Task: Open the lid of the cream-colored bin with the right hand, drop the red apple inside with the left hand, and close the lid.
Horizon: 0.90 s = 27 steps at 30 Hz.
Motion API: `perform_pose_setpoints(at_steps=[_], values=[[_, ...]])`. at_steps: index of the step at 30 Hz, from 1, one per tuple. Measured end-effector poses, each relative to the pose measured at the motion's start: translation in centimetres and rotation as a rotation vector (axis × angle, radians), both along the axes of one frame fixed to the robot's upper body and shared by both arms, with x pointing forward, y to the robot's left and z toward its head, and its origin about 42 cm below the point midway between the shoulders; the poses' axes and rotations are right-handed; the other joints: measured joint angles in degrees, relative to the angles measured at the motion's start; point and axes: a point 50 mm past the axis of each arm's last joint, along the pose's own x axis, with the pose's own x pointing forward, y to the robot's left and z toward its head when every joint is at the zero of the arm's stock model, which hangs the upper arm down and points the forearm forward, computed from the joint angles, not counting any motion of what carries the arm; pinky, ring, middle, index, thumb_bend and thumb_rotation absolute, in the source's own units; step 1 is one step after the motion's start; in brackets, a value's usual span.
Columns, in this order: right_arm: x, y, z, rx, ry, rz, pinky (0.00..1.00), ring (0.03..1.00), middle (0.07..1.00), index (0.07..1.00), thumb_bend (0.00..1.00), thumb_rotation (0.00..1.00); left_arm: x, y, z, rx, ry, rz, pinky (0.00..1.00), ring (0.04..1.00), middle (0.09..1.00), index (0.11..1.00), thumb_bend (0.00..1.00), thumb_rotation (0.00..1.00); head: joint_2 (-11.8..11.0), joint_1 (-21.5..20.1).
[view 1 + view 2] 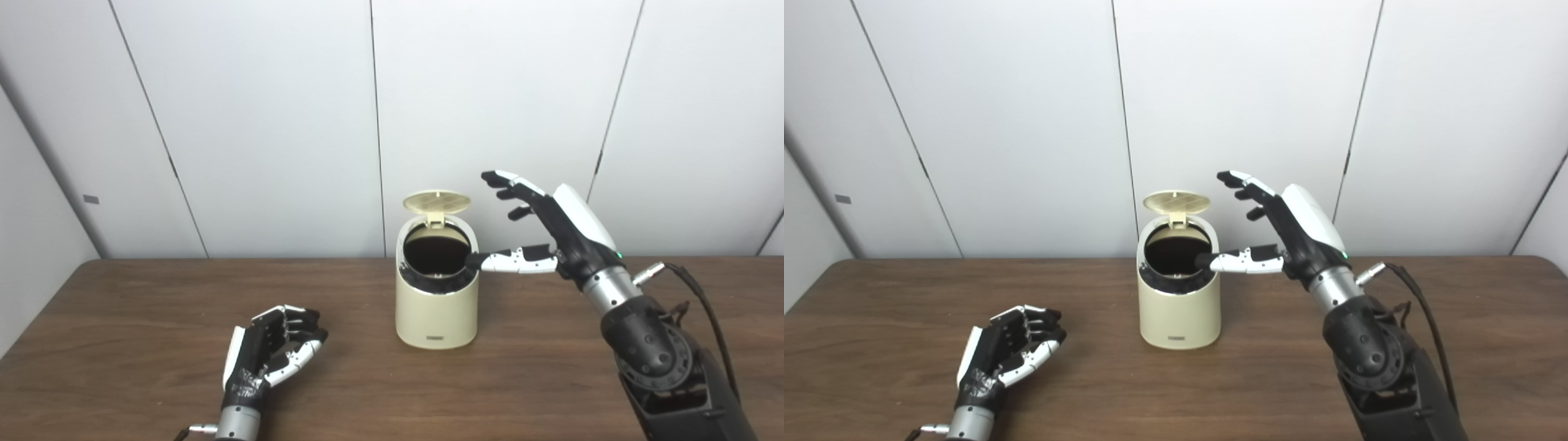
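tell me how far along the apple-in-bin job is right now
Done: the cream-colored cylindrical bin has its round lid standing up. No red apple shows on the brown wooden table; the bin's inside is too dark to tell. In hand: the right hand is open beside the rim, thumb at its edge; the left hand rests curled, seemingly empty. Left: closing the lid.

Two robot hands, each with black fingers capped in white plates. The right hand (551, 236) has a glossy white back shell, a small green light, a silver wrist and a bulky black forearm trailing a black cable. The left hand (269, 355) has a silver wrist.
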Motion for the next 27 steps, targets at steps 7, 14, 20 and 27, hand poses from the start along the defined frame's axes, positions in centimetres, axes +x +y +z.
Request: perform_pose_setpoints(at_steps=[7, 14, 20, 27], values=[[2.4, 1.1, 3.2, -0.161, 0.005, -0.033, 0.65, 0.861, 0.886, 0.877, 0.71, 0.55, 0.1, 0.0, -0.1, -0.003, -0.001, -0.003, 0.55, 0.599, 0.634, 0.497, 0.51, 0.04, 0.0, 0.09], [3.2, 2.9, 3.9, -0.288, -0.032, -0.006, 0.74, 0.887, 0.872, 0.854, 0.7, 0.58, 0.4, -0.1, 0.0, -0.003, -0.019, -0.008, 0.55, 0.605, 0.644, 0.497, 0.51, 0.04, -0.09, 0.26], [3.4, 3.8, 3.5, -0.359, -0.016, 0.033, 0.81, 0.922, 0.871, 0.856, 0.71, 0.6, 0.4, -0.1, 0.0, -0.004, -0.021, -0.006, 0.54, 0.602, 0.644, 0.497, 0.51, 0.04, 0.0, 0.26], [3.2, 4.0, 3.2, -0.441, -0.057, 0.071, 0.76, 0.945, 0.834, 0.798, 0.74, 0.61, 0.4, -0.2, 0.1, -0.003, -0.023, -0.004, 0.52, 0.592, 0.64, 0.497, 0.51, 0.04, 0.53, 0.61]])
